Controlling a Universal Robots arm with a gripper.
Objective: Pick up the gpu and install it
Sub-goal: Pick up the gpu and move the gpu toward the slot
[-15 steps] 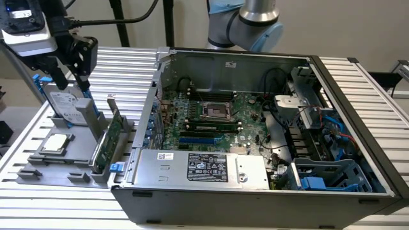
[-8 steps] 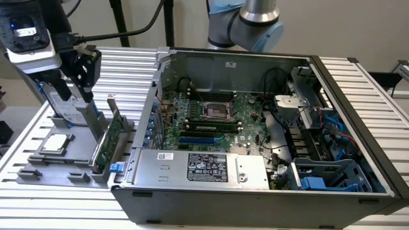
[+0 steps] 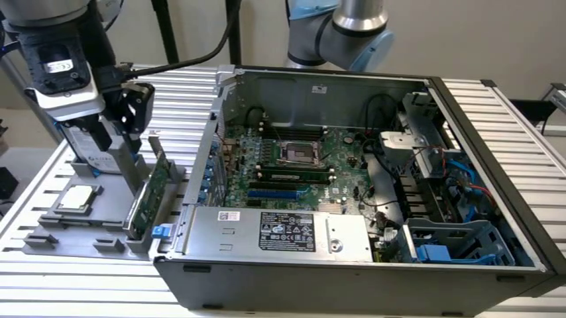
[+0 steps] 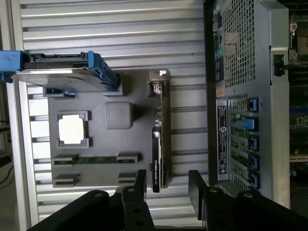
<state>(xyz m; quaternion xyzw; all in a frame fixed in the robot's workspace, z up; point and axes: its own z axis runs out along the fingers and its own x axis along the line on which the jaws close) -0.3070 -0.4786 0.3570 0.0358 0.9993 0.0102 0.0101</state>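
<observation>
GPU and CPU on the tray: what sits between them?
A grey square block on the tray, between the CPU and the edge-on GPU, touching neither. This shows in the wrist view.

The gpu (image 3: 148,195) is seen as green circuit board with a bright metal bracket (image 4: 159,84). The tray (image 3: 89,230) beneath it is moulded in matt grey plastic, and the table (image 3: 71,286) is made of ribbed satin aluminium.

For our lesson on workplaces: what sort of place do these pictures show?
Probably a robotics lab bench for computer assembly: an open computer case, a grey parts tray holding the gpu, and a robot arm.
</observation>
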